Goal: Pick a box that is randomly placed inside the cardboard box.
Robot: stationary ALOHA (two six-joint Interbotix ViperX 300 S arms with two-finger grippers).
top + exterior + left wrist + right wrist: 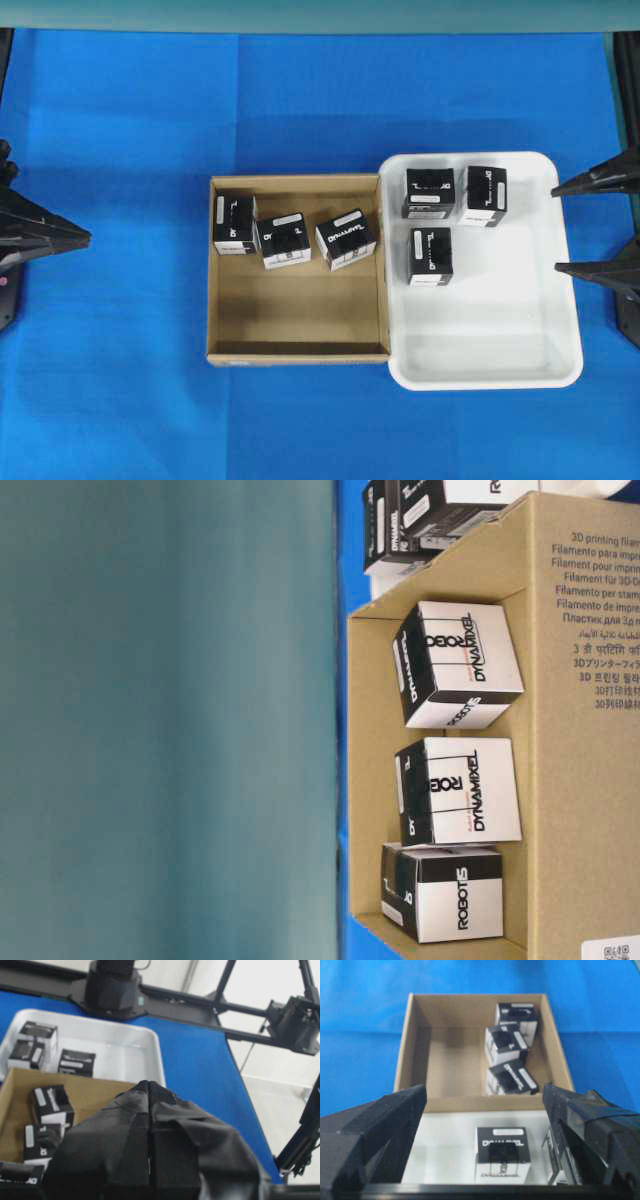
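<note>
The brown cardboard box [300, 310] sits mid-table. Three small black boxes stand in a row along its far wall: one at the left [234, 224], one in the middle [284, 240] and one at the right [345, 239]. They also show in the right wrist view [512, 1079] and the table-level view [460, 792]. My left gripper [85, 237] is shut and empty at the far left edge, well away from the cardboard box; its closed tips show in the left wrist view [150, 1085]. My right gripper [557, 229] is open and empty at the white tray's right side [482, 1105].
A white plastic tray [500, 330] touches the cardboard box's right wall and holds three more black cartons [431, 256] in its far half. One carton [502, 1155] lies between my right fingers' line of sight. Blue cloth [110, 380] covers the table.
</note>
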